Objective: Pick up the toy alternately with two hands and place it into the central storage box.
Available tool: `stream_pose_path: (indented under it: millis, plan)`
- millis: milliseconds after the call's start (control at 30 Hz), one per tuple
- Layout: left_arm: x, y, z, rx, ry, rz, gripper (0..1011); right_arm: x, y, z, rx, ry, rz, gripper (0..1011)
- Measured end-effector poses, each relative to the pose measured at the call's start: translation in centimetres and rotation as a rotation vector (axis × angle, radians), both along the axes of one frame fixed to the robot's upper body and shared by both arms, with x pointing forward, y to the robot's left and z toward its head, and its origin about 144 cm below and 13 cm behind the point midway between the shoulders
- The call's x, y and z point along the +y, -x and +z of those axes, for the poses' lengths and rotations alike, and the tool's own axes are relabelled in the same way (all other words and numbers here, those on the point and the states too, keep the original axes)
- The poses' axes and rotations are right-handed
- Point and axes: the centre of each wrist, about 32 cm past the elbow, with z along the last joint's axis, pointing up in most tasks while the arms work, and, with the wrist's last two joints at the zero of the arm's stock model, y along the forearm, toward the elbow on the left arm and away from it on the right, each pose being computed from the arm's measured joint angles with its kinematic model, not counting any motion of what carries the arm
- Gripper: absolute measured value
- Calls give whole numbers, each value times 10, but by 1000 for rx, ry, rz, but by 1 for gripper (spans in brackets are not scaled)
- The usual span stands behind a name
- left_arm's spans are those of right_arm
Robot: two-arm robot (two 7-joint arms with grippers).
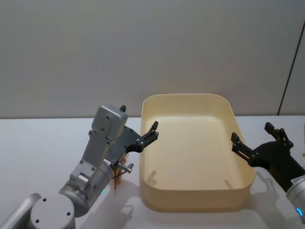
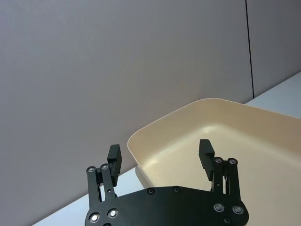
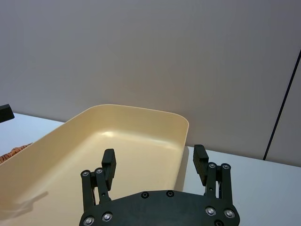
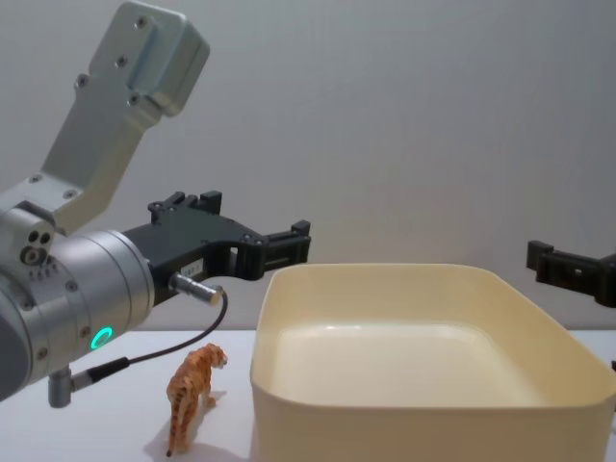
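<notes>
The toy, a small orange striped tiger (image 4: 193,393), stands on the white table just left of the central storage box (image 4: 423,425). In the head view only its legs (image 1: 117,177) show under my left arm. The cream-yellow box (image 1: 187,96) holds nothing. My left gripper (image 1: 138,120) hovers open above the box's left rim, over the tiger, and is seen open in its wrist view (image 2: 160,150) and the chest view (image 4: 256,223). My right gripper (image 1: 252,133) is open and holds nothing beside the box's right wall, as its wrist view (image 3: 154,157) shows.
A grey wall runs close behind the table. White tabletop (image 1: 43,143) shows to the left of the box. A cable (image 4: 154,356) hangs from my left wrist near the tiger. A sliver of the tiger (image 3: 14,151) shows past the box in the right wrist view.
</notes>
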Motion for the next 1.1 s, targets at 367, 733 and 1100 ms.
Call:
stream_pose_path:
  millis: [367,733,1100]
  plan:
    - [0,0,0,0,0,0,1001,0,0,0,0,0,0,1001]
    - [0,0,0,0,0,0,1001,-7,5,2,5,5,-33,1001]
    - [0,0,0,0,0,0,1001,-29,20,6,38,13,-130,1001]
